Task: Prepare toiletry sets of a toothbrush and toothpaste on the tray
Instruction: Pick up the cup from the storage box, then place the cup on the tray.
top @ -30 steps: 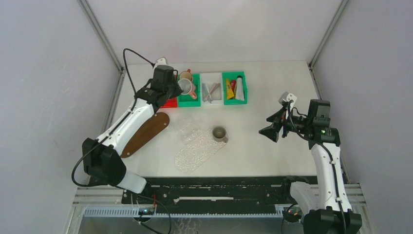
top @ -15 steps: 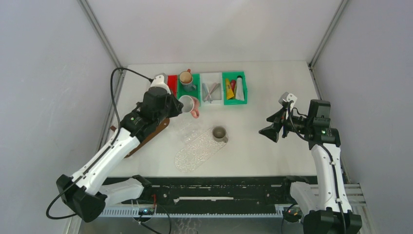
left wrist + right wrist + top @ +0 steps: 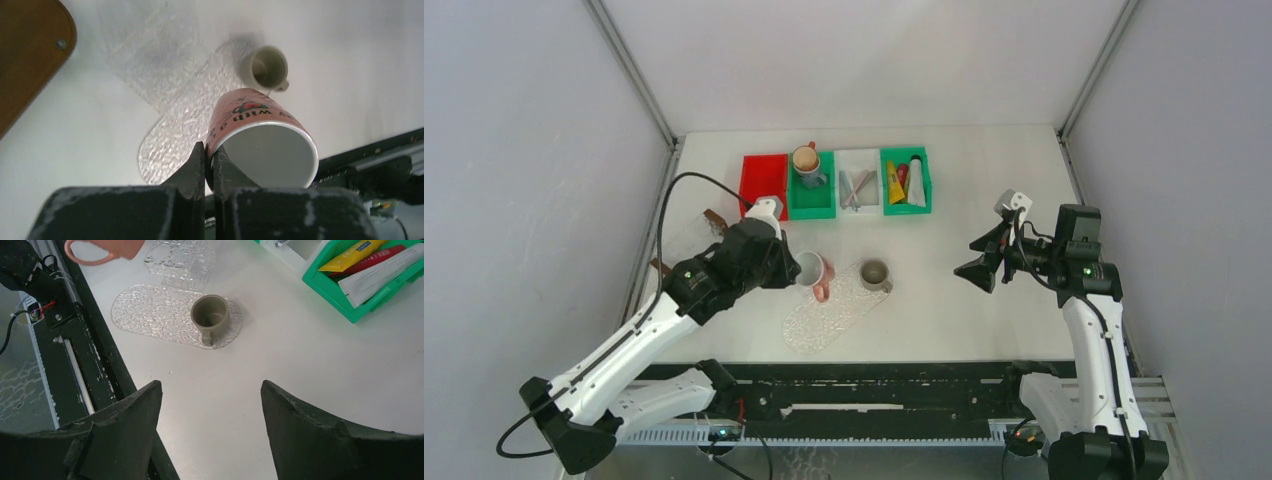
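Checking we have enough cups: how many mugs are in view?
4: a pink mug gripped by the left gripper, an olive mug on the clear tray, two stacked mugs in the left green bin. None appears hidden.

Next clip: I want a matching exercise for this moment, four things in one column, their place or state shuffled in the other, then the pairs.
Things:
1. pink mug
2. olive mug
3. tubes
4. right gripper

Place or state:
A. in the rightmost green bin
B. upright on the clear tray
C. open, holding nothing
D. pinched at the rim by the left gripper

Pairs: 1-D, 2-B, 3-A, 4-C
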You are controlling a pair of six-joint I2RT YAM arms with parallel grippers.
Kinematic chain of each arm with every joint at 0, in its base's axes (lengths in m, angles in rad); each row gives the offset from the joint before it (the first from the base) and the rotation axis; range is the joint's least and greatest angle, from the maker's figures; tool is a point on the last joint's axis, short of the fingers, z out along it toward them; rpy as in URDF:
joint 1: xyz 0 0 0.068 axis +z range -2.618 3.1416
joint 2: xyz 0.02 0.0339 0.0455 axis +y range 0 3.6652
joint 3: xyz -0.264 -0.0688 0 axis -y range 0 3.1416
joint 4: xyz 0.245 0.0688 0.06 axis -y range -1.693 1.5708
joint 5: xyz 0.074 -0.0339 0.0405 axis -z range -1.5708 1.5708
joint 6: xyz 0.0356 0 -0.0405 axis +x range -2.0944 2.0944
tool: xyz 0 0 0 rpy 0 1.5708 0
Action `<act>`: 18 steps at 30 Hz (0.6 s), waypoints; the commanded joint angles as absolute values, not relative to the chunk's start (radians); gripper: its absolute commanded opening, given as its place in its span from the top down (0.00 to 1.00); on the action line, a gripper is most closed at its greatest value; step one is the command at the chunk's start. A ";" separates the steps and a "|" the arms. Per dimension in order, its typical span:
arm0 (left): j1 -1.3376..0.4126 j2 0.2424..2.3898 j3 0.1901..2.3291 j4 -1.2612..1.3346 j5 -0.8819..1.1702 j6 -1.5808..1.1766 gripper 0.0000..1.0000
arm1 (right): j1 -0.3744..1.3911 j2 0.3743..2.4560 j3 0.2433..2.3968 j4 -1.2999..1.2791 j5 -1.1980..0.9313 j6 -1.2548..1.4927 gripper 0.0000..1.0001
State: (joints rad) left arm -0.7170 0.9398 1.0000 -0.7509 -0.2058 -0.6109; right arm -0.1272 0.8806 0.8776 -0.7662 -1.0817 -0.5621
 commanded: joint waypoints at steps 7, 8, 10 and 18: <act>-0.842 0.976 0.929 -0.844 -0.216 -0.703 1.00 | -0.120 0.862 0.871 -0.739 -1.095 -0.564 0.20; -0.850 0.987 0.921 -0.843 -0.215 -0.714 1.00 | -0.120 0.861 0.872 -0.739 -1.095 -0.565 0.20; -0.865 1.007 0.906 -0.841 -0.220 -0.723 1.00 | -0.120 0.861 0.871 -0.739 -1.095 -0.564 0.20; -0.905 1.105 0.878 -0.850 -0.265 -0.708 1.00 | -0.120 0.857 0.871 -0.738 -1.095 -0.565 0.20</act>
